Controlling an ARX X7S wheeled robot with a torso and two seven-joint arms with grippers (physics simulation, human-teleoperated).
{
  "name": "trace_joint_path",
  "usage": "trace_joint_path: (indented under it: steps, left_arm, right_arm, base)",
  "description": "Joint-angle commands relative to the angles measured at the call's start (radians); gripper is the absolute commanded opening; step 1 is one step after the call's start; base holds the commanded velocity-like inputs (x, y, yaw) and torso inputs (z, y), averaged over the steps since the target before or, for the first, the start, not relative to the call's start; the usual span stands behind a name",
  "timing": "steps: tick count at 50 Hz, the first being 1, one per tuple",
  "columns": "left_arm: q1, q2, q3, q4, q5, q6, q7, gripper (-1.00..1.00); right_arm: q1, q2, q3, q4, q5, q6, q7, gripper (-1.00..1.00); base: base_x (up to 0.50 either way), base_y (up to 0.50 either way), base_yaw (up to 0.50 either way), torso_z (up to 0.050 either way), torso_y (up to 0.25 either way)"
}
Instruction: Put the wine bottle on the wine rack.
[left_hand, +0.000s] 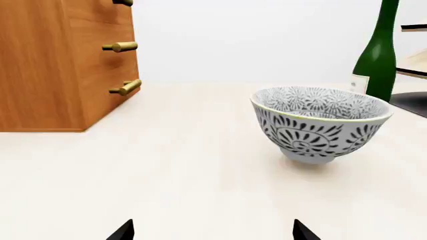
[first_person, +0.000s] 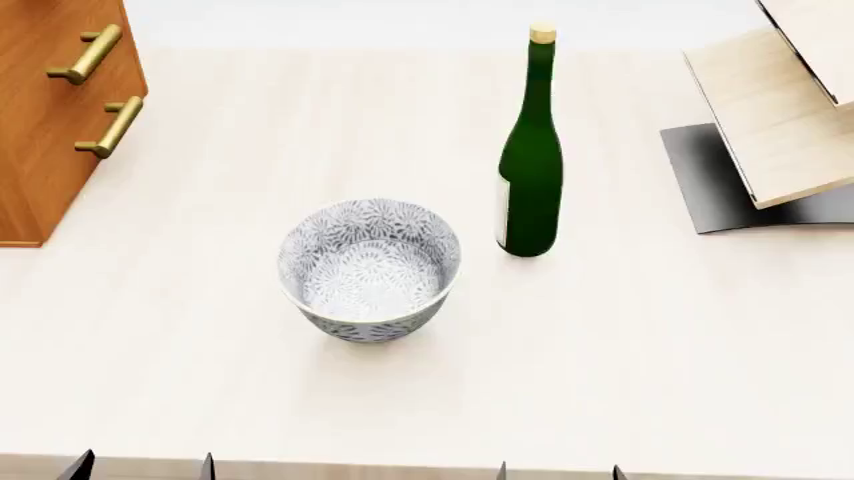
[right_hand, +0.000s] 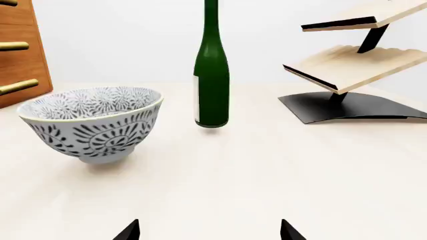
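As seen from the head camera, left to right: reddish-brown cabinet (first_person: 54, 120) with brass handles at the far left edge. Low at the near edge, left gripper (first_person: 142, 468), only its dark tips in view, jaws spread wide, holding nothing. Next, patterned grey-and-white bowl (first_person: 370, 268), upright and empty, near the middle.

Just right of the bowl and a little farther back, apart from it: wine bottle (first_person: 531, 170), standing upright on its base, cork on top, pale label on the lower body. Below it at the near edge, right gripper (first_person: 561, 470), jaws likewise wide and empty, roughly in line with the bottle. At the far right, wine rack (first_person: 787, 110), tilted light wood tiers over a curved dark base, well apart from the bottle.

Likely heavy for its width, rigid, smooth and slippery, breakable if tipped. Best taken across the straight lower body, about label height, not by the narrow neck. Tall and slim, so easily toppled by a sideways nudge.

Underneath, pale, flat, matt table (first_person: 641, 350). Behind, plain light backdrop, nothing more to tell.
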Motion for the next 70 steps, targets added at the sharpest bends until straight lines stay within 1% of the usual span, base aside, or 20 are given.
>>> trace_joint_path:
  steps: [1,15,25,37,39,45,49,51,55,56,57,64,67,70]
  left_arm:
    - [-0.001,-0.022,0.027,-0.003,-0.022,0.003,-0.027,1.0]
    - [0.009,-0.056,0.069,0.029,-0.058,0.0,-0.058,1.0]
    - [0.032,-0.072,0.089,0.101,-0.063,-0.01,-0.079,1.0]
    - [0.082,-0.094,0.098,0.266,-0.077,-0.021,-0.106,1.0]
    - [0.093,-0.097,0.103,0.29,-0.067,-0.003,-0.114,1.0]
    - [0.124,-0.107,0.096,0.347,-0.084,0.077,-0.119,1.0]
    - [0.156,-0.115,0.106,0.396,-0.033,0.159,-0.139,1.0]
    - [0.169,-0.119,0.111,0.432,-0.004,0.163,-0.151,1.0]
    - [0.184,-0.129,0.118,0.469,0.007,0.176,-0.156,1.0]
    - [0.187,-0.132,0.119,0.485,0.001,0.167,-0.154,1.0]
    - [0.19,-0.134,0.118,0.491,-0.011,0.173,-0.152,1.0]
    - [0.23,-0.144,0.129,0.545,0.047,0.274,-0.175,1.0]
    - [0.237,-0.149,0.13,0.561,0.038,0.275,-0.178,1.0]
    - [0.245,-0.158,0.126,0.569,0.03,0.309,-0.181,1.0]
  right_arm:
    - [0.002,0.024,-0.03,0.008,0.024,-0.006,0.03,1.0]
    - [-0.013,0.057,-0.071,-0.05,0.054,0.013,0.065,1.0]
    - [-0.055,0.079,-0.092,-0.187,0.051,0.035,0.092,1.0]
    - [-0.117,0.105,-0.092,-0.396,0.095,0.051,0.103,1.0]
    - [-0.132,0.11,-0.09,-0.437,0.103,0.034,0.106,1.0]
    - [-0.169,0.119,-0.083,-0.502,0.112,-0.094,0.108,1.0]
    - [-0.186,0.123,-0.086,-0.525,0.072,-0.157,0.124,1.0]
    - [-0.197,0.123,-0.086,-0.541,0.056,-0.191,0.133,1.0]
    - [-0.211,0.131,-0.09,-0.576,0.056,-0.195,0.139,1.0]
    - [-0.22,0.132,-0.091,-0.582,0.06,-0.238,0.137,1.0]
    - [-0.223,0.133,-0.09,-0.587,0.068,-0.244,0.138,1.0]
    - [-0.249,0.143,-0.09,-0.638,0.076,-0.284,0.147,1.0]
    - [-0.257,0.149,-0.096,-0.641,0.073,-0.319,0.143,1.0]
    - [-0.268,0.15,-0.095,-0.659,0.075,-0.339,0.15,1.0]
  base:
    - [0.0,0.0,0.0,0.0,0.0]
    - [0.0,0.0,0.0,0.0,0.0]
    - [0.0,0.0,0.0,0.0,0.0]
    - [0.0,0.0,0.0,0.0,0.0]
    - [0.0,0.0,0.0,0.0,0.0]
    - [0.0,0.0,0.0,0.0,0.0]
    - [0.0,0.0,0.0,0.0,0.0]
    - [0.0,0.0,0.0,0.0,0.0]
    - [0.0,0.0,0.0,0.0,0.0]
    - [0.0,0.0,0.0,0.0,0.0]
    - [0.0,0.0,0.0,0.0,0.0]
    - [0.0,0.0,0.0,0.0,0.0]
    - [0.0,0.0,0.0,0.0,0.0]
    - [0.0,0.0,0.0,0.0,0.0]
